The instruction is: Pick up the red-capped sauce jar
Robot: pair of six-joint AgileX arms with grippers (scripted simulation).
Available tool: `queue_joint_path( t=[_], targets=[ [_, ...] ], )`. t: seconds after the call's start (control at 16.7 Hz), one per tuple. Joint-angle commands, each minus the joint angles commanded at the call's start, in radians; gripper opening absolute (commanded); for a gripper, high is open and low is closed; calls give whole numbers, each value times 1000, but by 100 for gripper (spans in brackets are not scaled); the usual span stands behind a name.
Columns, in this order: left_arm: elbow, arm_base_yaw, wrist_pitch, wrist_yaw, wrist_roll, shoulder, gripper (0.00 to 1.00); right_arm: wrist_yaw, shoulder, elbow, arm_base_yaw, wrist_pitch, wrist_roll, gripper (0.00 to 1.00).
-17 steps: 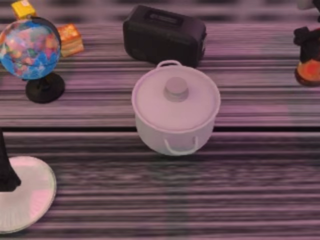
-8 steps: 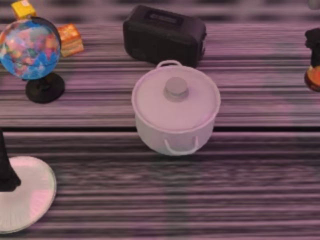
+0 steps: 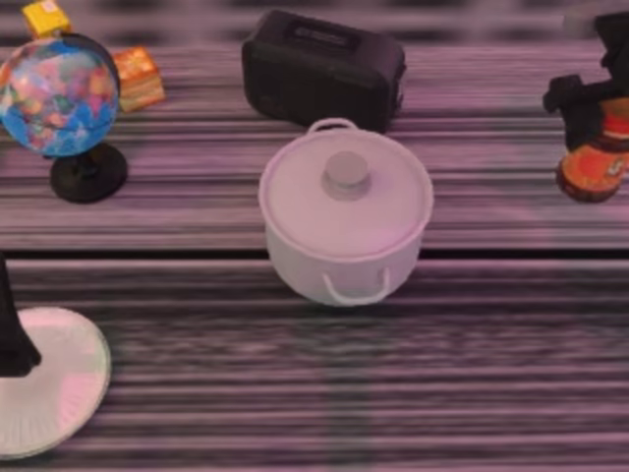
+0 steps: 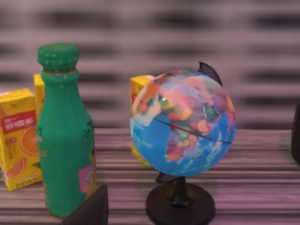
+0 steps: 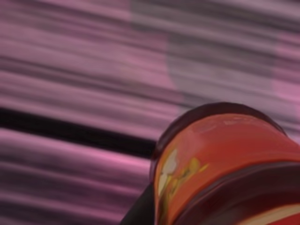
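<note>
The red-capped sauce jar point(image 3: 590, 175) hangs tilted above the table at the far right, its red cap point(image 3: 618, 126) uppermost and its orange label and dark contents below. My right gripper point(image 3: 601, 120) is shut on it near the cap. The right wrist view shows the jar point(image 5: 220, 159) close up, off the tabletop, with one dark finger point(image 5: 140, 211) against its side. My left arm point(image 3: 10, 329) stays parked at the left edge over a white plate. One finger point(image 4: 89, 211) shows well off centre in its wrist view, and nothing is held.
A white lidded pot point(image 3: 344, 211) stands mid-table with a black case point(image 3: 324, 67) behind it. A globe point(image 3: 59, 93), an orange carton point(image 3: 138, 79) and a yellow carton point(image 3: 44, 18) are at the back left. The white plate point(image 3: 59, 393) lies front left. The left wrist view shows a green bottle point(image 4: 63, 131).
My right gripper, holding the jar, has swung from the right edge back leftward into view. The jar now tilts more. The left arm and the other objects have not moved.
</note>
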Motion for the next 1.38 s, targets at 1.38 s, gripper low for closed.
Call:
queue_joint_path(
  t=[1.38],
  targets=[
    [0, 0, 0, 0, 0, 0, 100, 76, 14, -307, 185, 321, 397, 0]
  ],
)
